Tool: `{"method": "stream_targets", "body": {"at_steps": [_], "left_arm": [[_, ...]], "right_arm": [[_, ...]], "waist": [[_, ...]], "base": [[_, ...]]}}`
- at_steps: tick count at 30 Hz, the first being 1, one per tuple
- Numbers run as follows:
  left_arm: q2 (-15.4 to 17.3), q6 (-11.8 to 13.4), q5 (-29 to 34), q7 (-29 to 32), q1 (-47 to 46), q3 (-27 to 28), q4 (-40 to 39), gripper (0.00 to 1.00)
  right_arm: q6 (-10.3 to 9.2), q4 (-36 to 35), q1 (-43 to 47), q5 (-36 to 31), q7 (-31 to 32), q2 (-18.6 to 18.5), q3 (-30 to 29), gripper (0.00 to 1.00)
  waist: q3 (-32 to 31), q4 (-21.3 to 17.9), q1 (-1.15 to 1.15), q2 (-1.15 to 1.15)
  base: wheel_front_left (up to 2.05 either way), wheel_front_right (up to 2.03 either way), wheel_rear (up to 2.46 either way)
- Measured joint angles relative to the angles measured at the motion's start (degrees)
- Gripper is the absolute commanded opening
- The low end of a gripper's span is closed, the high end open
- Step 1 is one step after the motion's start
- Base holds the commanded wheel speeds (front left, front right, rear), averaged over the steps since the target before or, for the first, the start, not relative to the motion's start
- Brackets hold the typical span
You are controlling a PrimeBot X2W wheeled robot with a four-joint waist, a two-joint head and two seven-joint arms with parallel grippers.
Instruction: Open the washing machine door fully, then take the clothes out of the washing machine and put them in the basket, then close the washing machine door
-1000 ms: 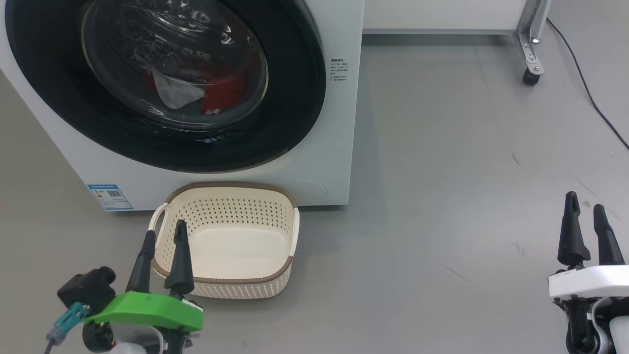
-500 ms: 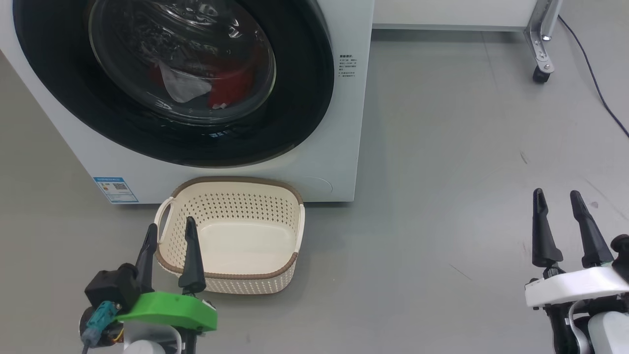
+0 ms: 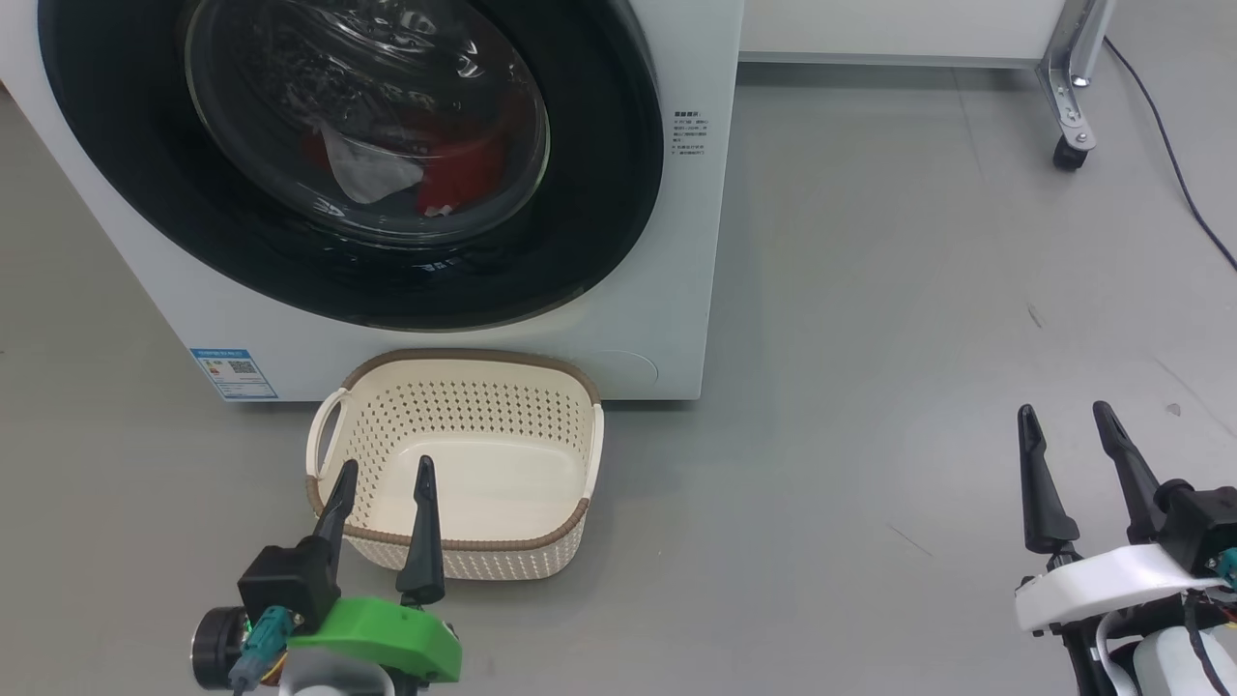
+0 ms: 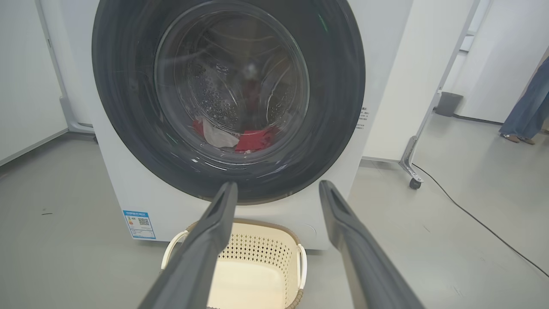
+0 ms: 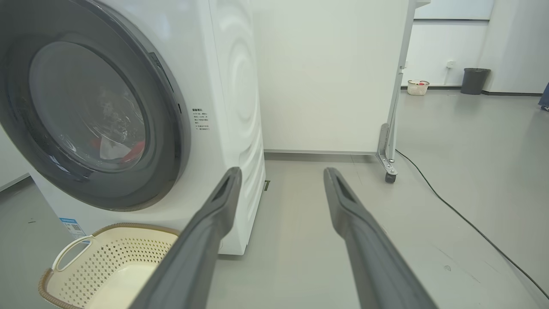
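The washing machine [image 3: 691, 319] is stood on the grey floor [image 3: 918, 338], at its far left part; the washing machine door [image 3: 609, 193] is seen shut, its glossy black rim lying flush against the white front. Behind the bulging glass the clothes [image 3: 459, 179] are seen at the bottom of the perforated steel drum [image 4: 214, 103]; a red heap is made out there, with a pale white piece lying against its left side. A small blue label [image 3: 237, 372] is stuck at the lower left corner of the front.

The basket [image 3: 464, 360] is set on the floor just below the door, its far rim close against the machine; whether the two touch cannot be told. Its smooth cream bottom is seen bare from wall to wall.

The left gripper [image 3: 386, 464] is held over the basket's near left rim; its fingers are spread and nothing is pinched between them. The right gripper [image 3: 1063, 409] is held over bare floor, well apart from basket and machine on the right; its fingers are likewise spread, with nothing between them.

A black cable [image 3: 1174, 164] is laid across the far right of the floor, beside a wheeled metal leg [image 3: 1073, 97].
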Motion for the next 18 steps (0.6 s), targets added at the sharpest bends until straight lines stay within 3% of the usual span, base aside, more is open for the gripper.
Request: {"method": "stream_targets", "body": {"at_steps": [18], "left_arm": [[0.01, 0.49, -1.11, 0.00, -0.02, -0.27, 2.59, 1.00]], "right_arm": [[0.00, 1.66, -0.12, 0.01, 0.00, 1.16, -0.12, 1.00]], "waist": [[0.10, -0.18, 0.00, 0.00]], "base": [[0.00, 0.00, 0.00]]}}
